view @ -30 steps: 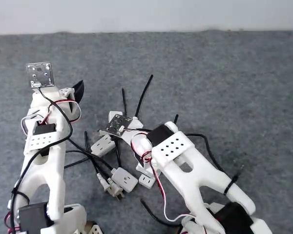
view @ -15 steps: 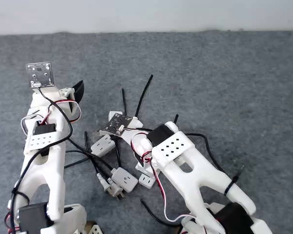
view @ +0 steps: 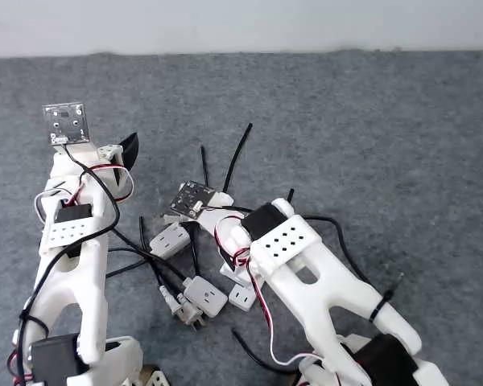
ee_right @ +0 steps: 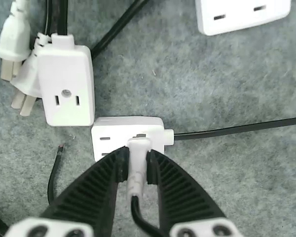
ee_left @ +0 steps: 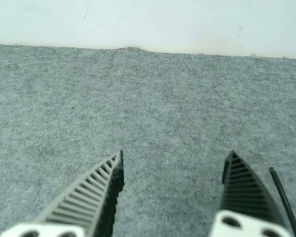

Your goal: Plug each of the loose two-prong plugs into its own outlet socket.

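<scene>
Right wrist view shows right claw pinching a plug against an outlet socket, left claw spread

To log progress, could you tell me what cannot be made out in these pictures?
1. Right wrist view: the white plug in the right gripper meets an outlet socket; its prongs are hidden by its own body, so seating is unclear.
2. Same view: a second outlet is cut off by the edge.
3. High view: the right arm covers that plug.
4. Left wrist view: a black cable runs off the edge.
</scene>
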You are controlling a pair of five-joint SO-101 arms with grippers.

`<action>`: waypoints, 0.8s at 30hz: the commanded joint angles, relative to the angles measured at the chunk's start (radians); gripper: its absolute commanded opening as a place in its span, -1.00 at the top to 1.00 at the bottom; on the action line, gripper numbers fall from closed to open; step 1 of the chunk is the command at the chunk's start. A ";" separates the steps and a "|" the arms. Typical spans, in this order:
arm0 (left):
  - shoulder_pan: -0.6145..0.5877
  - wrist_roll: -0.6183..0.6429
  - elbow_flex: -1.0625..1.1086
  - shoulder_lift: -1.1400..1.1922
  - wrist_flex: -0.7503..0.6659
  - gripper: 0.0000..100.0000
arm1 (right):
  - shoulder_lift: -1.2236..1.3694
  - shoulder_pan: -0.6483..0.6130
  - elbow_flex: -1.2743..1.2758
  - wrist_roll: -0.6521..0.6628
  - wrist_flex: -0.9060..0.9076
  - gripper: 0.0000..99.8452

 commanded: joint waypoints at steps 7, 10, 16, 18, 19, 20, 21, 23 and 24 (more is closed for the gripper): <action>0.003 -0.017 -0.007 -0.005 -0.026 0.39 | -0.039 -0.007 0.038 -0.014 -0.018 0.98; 0.003 -0.017 -0.007 -0.005 -0.026 0.39 | -0.039 -0.007 0.038 -0.014 -0.018 0.98; 0.002 -0.017 -0.007 -0.005 -0.026 0.39 | -0.038 -0.005 0.046 -0.014 -0.019 0.98; 0.002 -0.017 -0.007 -0.005 -0.026 0.39 | -0.038 -0.002 0.054 -0.014 -0.019 0.98; 0.002 -0.017 -0.007 -0.005 -0.026 0.39 | -0.038 -0.002 0.066 -0.014 -0.021 0.98; 0.000 -0.017 -0.007 -0.005 -0.026 0.39 | -0.038 -0.002 0.078 -0.014 -0.025 0.98; 0.000 -0.017 -0.007 -0.005 -0.026 0.39 | -0.038 -0.002 0.094 -0.014 -0.039 0.98; 0.000 -0.017 -0.007 -0.005 -0.026 0.39 | -0.038 -0.002 0.126 -0.014 -0.070 0.98; 0.000 -0.017 -0.007 -0.005 -0.026 0.39 | -0.038 -0.002 0.140 -0.014 -0.079 0.98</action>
